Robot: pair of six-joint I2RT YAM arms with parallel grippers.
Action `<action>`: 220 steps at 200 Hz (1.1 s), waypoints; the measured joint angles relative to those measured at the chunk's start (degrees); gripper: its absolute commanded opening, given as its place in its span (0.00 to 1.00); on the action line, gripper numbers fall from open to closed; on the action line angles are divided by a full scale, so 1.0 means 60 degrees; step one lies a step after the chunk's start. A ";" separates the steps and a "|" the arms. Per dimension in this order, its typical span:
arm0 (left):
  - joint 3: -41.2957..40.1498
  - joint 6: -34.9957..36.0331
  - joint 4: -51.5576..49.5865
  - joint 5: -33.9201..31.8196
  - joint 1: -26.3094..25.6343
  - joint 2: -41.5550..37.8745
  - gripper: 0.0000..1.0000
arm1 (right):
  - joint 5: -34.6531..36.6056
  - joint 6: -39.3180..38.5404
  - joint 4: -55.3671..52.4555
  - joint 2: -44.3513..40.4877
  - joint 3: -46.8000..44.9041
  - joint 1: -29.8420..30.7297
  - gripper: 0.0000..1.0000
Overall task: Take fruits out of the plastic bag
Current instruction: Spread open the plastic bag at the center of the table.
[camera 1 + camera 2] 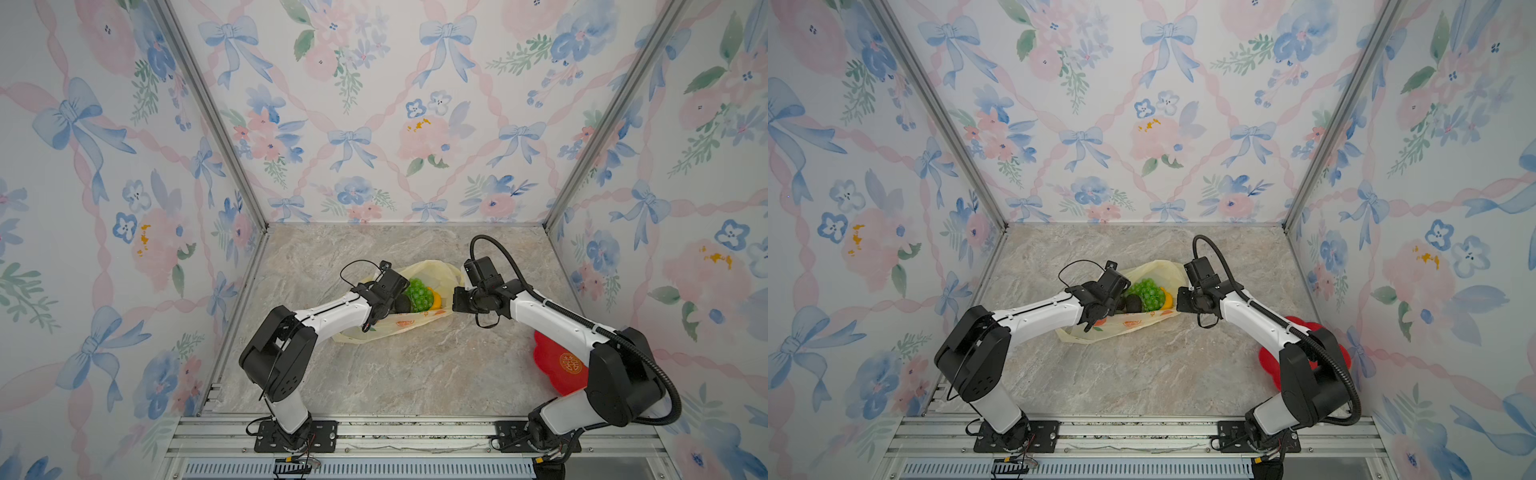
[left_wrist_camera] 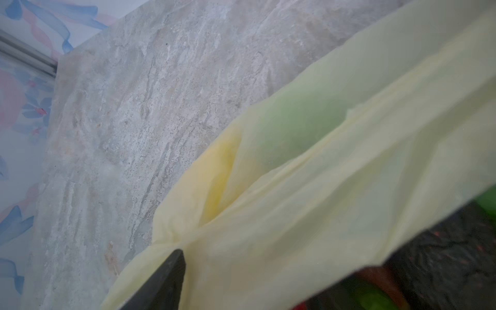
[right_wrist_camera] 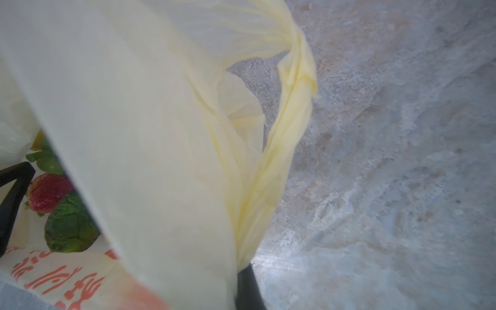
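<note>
Floral bow-print walls [image 1: 374,104] on three sides; grey marble-look floor [image 1: 395,365]; aluminium corner posts [image 1: 216,124]

Left arm [image 1: 332,307], right arm [image 1: 540,316]: white links, black joints; black base plates [image 1: 326,434] on the rail [image 1: 415,432]. Right arm carries a ribbed hose [image 1: 678,405].

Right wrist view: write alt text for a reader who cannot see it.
A pale yellow plastic bag fills most of the frame, its twisted handle gathered into the shut right gripper. Under its lifted edge sit a red strawberry and a bumpy green fruit; grey marble table lies beyond.
</note>
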 measured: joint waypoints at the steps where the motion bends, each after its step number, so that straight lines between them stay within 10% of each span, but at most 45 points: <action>1: 0.0000 0.0015 -0.0004 0.0011 0.0025 0.0000 0.39 | 0.0004 -0.0007 0.0004 0.0000 -0.0004 0.0000 0.03; 37: 0.0215 -0.0535 0.0080 0.0339 0.1814 0.0007 0.07 | 0.0058 -0.0058 0.0040 -0.0007 -0.0299 -0.0127 0.01; 106: -0.0452 -0.1464 0.0914 0.2404 0.4164 -0.0801 0.02 | -0.0444 -0.0401 0.0612 0.2543 0.1351 0.0827 0.00; 167: -0.0419 -0.1490 0.1198 0.3289 0.4204 -0.0838 0.04 | -0.0703 -0.0517 0.0696 0.3636 0.2605 0.1610 0.05; 220: -0.0423 -0.1461 0.1271 0.3388 0.3818 -0.0750 0.01 | -0.0255 -0.0827 0.0466 0.3570 0.2579 0.1712 0.62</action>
